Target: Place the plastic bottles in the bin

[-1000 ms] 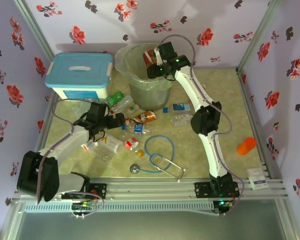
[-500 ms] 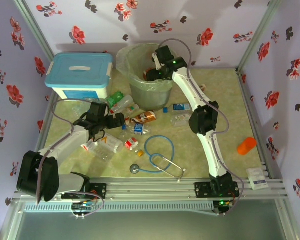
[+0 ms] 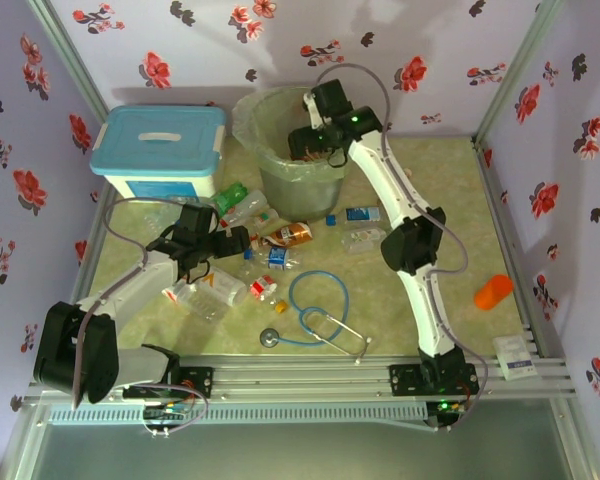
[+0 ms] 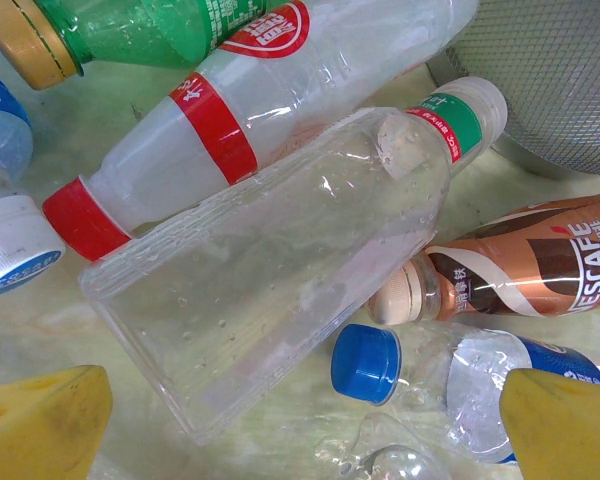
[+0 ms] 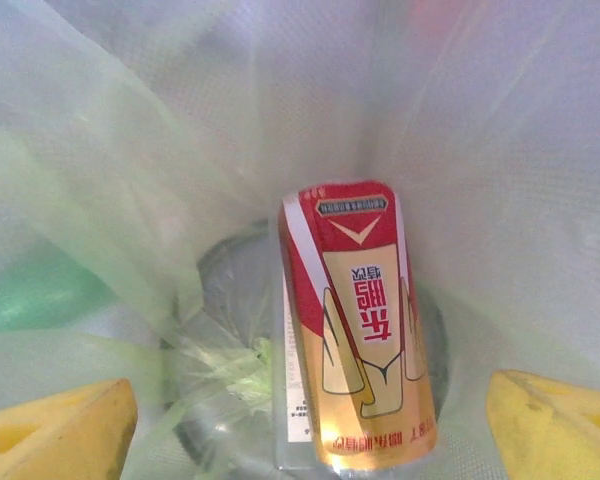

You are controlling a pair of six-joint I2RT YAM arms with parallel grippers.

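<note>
Released within the last second: one red-and-gold-labelled bottle (image 5: 355, 330), previously gripped at the bin mouth, now lying directly below the right gripper (image 5: 305, 425) on the clear liner at the bottom of the bin (image 3: 290, 185). Note right jaws spread wide and empty, yellow fingertips (image 5: 55, 430) to either side of that bottle and apart from it. Count one bin: round, tapered, grey-green, translucent.

Note left gripper (image 4: 302, 420) unmoved, jaws fully apart, grasping nothing, hovering over the bottle pile. Count six caps beneath it:
- orange-yellow, on the green bottle (image 4: 150, 25), far ahead and left
- red, on the red-banded bottle (image 4: 225, 125), ahead
- white, on the clear unlabelled bottle (image 4: 270, 280), just ahead, between the fingertips
- beige, on the brown Nescafe bottle (image 4: 530, 265), ahead and right
- blue, on the blue-capped bottle (image 4: 470, 370), beside the right fingertip
- white, on the edge bottle (image 4: 10, 250), left
</note>
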